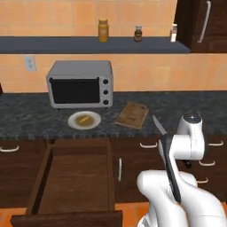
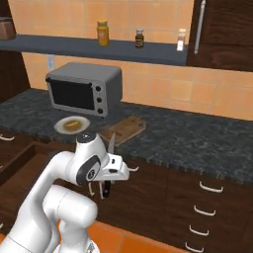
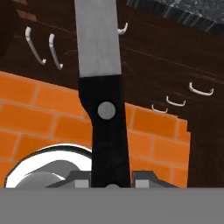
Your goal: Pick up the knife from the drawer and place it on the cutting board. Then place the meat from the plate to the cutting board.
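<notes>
hand view showed the gripper (image 3: 112, 183) clamped on the knife (image 3: 103, 100); the drawer (image 1: 73, 181) stood open, the meat (image 1: 82, 119) lay on the plate (image 1: 95, 121).

No legible text, brand, number or sign found. The jars on the shelf (image 1: 88, 44), a yellow one (image 1: 103, 30) and a dark one (image 1: 138, 33), carry bands that may be labels, but these are too small and blurred to read. The toaster oven (image 1: 80, 84) has round knobs with no markings that can be made out. The knife (image 3: 101, 87) shows a plain blade and handle with two rivets, no stamp.
</notes>
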Motion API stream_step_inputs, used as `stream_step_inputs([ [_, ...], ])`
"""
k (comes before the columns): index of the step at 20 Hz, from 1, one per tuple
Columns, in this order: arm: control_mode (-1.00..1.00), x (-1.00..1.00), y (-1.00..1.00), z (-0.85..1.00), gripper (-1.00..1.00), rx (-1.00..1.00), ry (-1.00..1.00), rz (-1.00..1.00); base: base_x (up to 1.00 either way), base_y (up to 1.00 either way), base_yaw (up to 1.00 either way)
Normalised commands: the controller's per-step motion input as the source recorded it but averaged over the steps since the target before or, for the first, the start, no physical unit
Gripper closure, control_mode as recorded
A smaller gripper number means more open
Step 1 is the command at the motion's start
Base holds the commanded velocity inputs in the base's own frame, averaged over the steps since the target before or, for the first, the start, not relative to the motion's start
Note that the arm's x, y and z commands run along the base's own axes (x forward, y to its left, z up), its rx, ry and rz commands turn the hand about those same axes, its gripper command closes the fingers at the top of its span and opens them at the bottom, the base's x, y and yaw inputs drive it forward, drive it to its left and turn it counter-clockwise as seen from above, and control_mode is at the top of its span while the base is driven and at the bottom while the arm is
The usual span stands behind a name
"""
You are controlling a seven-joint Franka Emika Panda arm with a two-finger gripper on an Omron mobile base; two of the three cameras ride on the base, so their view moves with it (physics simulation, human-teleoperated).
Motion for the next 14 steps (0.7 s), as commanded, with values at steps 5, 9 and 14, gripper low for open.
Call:
stream_step_inputs([
  [5,1.00,0.00,0.00,0.00,1.00,0.00,0.00,0.00,0.97,-0.02,0.11],
  [9,1.00,0.00,0.00,0.00,1.00,0.00,0.00,0.00,0.88,0.00,0.01],
  [14,-1.00,0.48,0.11,0.03,1.00,0.04,0.02,-0.07,0.22,0.07,0.00],
])
